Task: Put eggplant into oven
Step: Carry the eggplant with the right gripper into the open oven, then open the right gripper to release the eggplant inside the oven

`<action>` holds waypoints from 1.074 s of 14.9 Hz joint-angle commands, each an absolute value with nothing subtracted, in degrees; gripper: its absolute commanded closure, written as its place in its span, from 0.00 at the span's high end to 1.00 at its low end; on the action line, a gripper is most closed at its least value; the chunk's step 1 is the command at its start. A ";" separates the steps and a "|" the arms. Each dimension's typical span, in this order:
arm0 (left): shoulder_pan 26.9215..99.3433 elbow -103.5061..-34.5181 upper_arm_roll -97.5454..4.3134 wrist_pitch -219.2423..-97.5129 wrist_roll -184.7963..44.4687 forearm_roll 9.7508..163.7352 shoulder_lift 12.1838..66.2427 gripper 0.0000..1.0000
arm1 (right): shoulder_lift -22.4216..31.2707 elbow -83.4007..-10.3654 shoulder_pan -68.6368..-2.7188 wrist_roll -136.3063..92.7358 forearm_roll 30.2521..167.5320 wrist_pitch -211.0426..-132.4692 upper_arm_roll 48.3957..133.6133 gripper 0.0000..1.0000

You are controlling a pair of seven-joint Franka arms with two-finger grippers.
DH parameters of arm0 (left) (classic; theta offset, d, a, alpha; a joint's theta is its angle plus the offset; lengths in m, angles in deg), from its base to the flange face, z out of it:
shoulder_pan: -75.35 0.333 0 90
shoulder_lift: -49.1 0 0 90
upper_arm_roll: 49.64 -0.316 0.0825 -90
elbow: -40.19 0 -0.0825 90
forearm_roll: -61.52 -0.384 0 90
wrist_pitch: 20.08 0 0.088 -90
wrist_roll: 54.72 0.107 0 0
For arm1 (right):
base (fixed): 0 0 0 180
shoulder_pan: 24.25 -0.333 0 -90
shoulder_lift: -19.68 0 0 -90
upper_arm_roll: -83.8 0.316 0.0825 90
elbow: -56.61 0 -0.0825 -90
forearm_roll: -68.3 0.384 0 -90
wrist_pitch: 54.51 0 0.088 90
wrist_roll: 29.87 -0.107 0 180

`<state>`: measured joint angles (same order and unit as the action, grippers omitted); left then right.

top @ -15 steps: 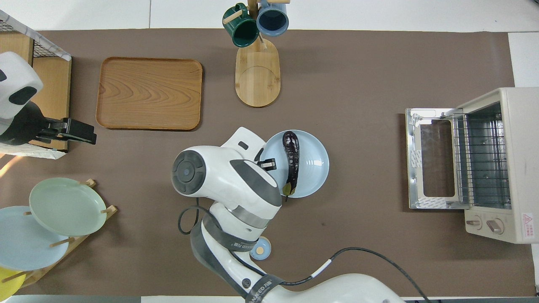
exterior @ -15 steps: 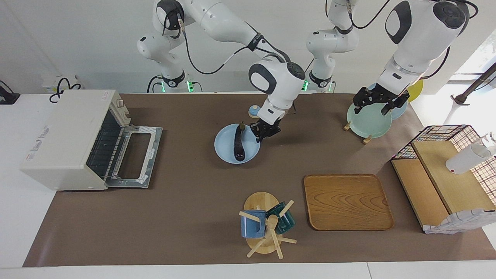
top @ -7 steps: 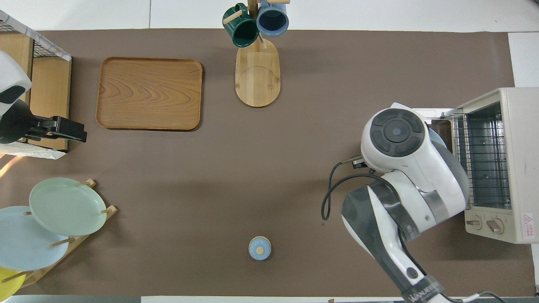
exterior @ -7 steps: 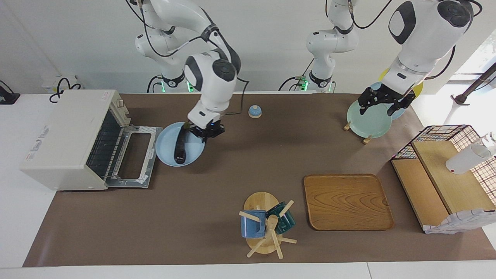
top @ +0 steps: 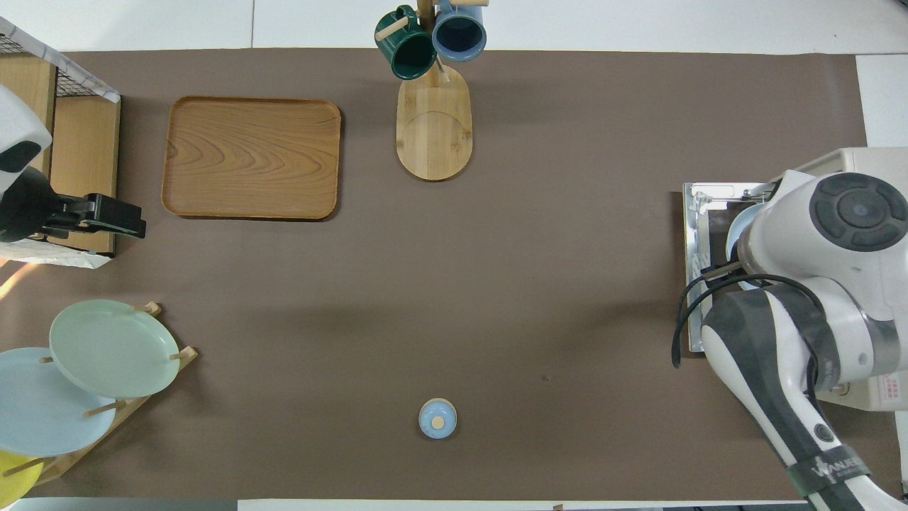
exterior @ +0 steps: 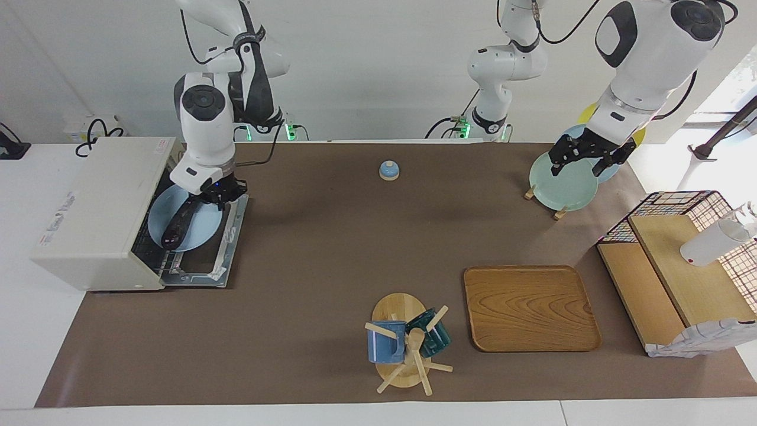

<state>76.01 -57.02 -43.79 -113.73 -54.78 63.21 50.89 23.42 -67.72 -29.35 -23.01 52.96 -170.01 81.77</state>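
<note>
While the right gripper (exterior: 217,190) holds the rim of a pale blue plate (exterior: 204,232) in its closed jaws, the plate hangs tilted over the lowered door (exterior: 220,260) of the cream-white oven (exterior: 94,207) at the right arm's end of the bench (exterior: 331,248), its lower edge reaching into the oven's mouth. On that plate lies the eggplant (exterior: 179,222), dark and slim, pointing down toward the wire rack. High over the bench near the wooden plate rack waits the left gripper (exterior: 578,158), jaws spread wide and holding nothing.
</note>
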 commanded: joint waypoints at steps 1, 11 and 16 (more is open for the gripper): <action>76.58 -56.32 -43.14 -113.95 -55.69 62.13 50.86 1.00 | 26.00 -72.05 -23.13 -15.92 51.78 -173.51 82.66 0.00; 77.19 -56.58 -43.49 -114.13 -55.86 62.13 51.12 1.00 | 27.77 -77.08 -20.74 -12.84 51.78 -178.97 82.75 0.38; 77.19 -56.85 -43.49 -113.69 -55.60 62.13 51.21 1.00 | 27.06 -67.67 -25.29 -10.53 52.83 -169.02 83.89 0.47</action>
